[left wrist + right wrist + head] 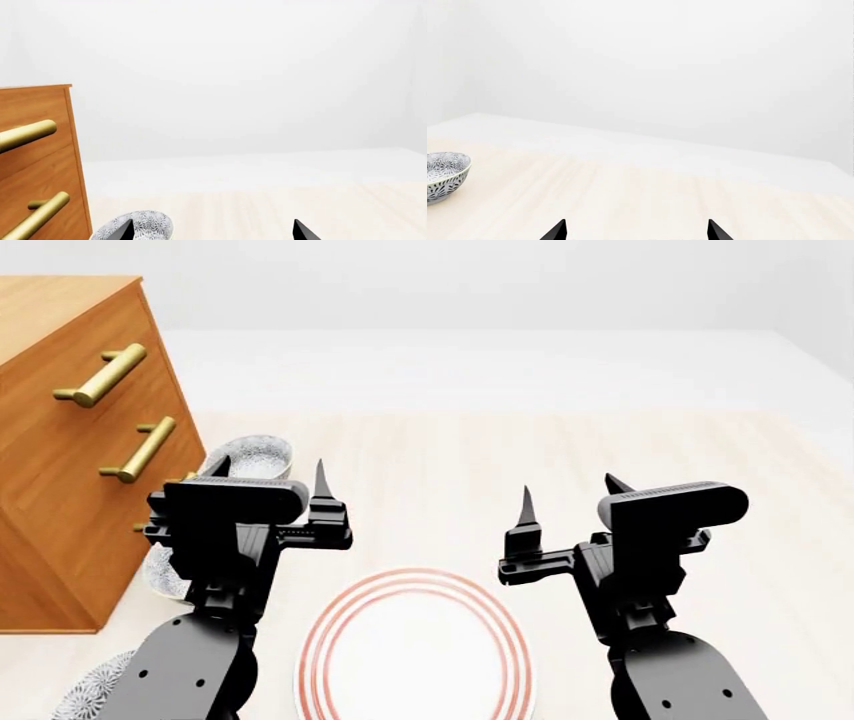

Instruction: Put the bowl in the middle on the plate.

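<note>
- Nearest the head camera are the two black arms. The left end effector (267, 480) has its jaws spread wide with nothing between them, and the right end effector (571, 495) is just as wide and empty.
- Just below and between them lies the round flat white plate with thin red rings (416, 645), bare on the pale wood-grain worktop (694, 450).
- The target, the small round blue-grey patterned ceramic bowl in the middle (158, 575), sits at the foot of the cabinet. Only a sliver shows, because the left arm covers most of it.
- Two matching bowls flank it in a row: the far patterned bowl (247, 458) ahead of the left end effector, and the near patterned bowl (94, 690) at the bottom edge.
- Handling call: glazed ceramic should be stiff, fairly light, slick and chippable. My pick is a pinch across the rim, one finger inside and one outside, then a gentle set-down.
- The left wrist camera looks forward past its fingertips (303, 231) at a bowl, most likely the far one, so the target lies behind that end effector's reach line.
- Obstacles: the orange-brown wooden drawer cabinet with brass bar handles (67, 440) crowds the bowl's left side, and the neighbouring bowls sit near. An approach from the plate side looks safest.
</note>
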Available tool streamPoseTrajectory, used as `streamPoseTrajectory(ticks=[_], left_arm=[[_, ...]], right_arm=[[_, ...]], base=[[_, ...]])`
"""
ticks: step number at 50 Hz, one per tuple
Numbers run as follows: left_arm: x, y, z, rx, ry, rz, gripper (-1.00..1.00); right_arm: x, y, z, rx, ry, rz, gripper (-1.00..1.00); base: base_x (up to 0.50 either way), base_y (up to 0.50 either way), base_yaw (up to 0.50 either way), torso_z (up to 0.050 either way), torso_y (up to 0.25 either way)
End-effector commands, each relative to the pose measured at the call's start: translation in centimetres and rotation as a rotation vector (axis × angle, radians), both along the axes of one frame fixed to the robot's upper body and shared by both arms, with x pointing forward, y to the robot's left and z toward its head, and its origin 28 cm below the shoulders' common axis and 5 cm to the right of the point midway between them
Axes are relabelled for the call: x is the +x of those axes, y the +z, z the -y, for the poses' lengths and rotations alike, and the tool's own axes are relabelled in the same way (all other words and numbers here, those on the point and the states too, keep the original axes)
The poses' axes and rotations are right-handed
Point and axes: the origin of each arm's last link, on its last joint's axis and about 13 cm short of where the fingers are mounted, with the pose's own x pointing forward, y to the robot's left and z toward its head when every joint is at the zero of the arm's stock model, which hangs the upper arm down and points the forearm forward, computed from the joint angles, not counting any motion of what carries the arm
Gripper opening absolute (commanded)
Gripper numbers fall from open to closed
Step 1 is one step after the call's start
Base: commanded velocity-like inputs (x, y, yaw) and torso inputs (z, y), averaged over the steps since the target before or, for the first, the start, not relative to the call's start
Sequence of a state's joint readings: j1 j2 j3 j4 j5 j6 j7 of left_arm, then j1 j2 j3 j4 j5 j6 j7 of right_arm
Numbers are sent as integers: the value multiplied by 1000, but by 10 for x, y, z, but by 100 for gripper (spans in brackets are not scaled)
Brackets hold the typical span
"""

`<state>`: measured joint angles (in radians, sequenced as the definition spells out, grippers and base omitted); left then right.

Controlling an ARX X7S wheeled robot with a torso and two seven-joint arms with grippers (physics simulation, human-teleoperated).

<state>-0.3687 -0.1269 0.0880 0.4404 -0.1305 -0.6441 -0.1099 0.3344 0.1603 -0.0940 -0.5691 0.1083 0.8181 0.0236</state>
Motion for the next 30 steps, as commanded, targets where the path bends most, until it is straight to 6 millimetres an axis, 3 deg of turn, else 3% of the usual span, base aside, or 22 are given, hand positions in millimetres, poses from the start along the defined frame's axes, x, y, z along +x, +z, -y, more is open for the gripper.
streamPoseTrajectory(ticks=[1,5,8,10,12,15,20,22,24,30], left_arm=[[0,-1,0,-5,-2,-6,100],[3,8,-1,-56,40,-49,100],[4,25,-2,-110,48,-126,100],[7,48,-3,-133,59,-220,100],[8,59,-3,-108,83,-245,100],[16,87,-7,-91,10,-353,100],[40,110,-11,-78,-6,-424,100],[47,115,-12,-92,48,-480,100],[55,113,-15,13,31,-616,100],[64,105,-18,131,83,-737,100]], right_arm=[[1,-2,0,1,-1,-8,100],[1,-1,1,0,0,-11,100],[0,-2,1,-1,2,-15,100],[1,-4,2,-4,-3,-24,100],[1,-4,2,-4,-2,-28,100],[1,-5,2,-9,2,-33,100],[3,-7,2,-3,5,-38,100],[4,-6,3,0,3,-43,100],[4,-8,4,5,4,-52,100],[3,-7,5,16,12,-46,100]], base=[[0,0,0,0,0],[0,0,0,0,0],[0,0,0,0,0],[0,0,0,0,0],[0,0,0,0,0],[0,0,0,0,0],[0,0,0,0,0],[0,0,0,0,0],[0,0,0,0,0],[0,0,0,0,0]])
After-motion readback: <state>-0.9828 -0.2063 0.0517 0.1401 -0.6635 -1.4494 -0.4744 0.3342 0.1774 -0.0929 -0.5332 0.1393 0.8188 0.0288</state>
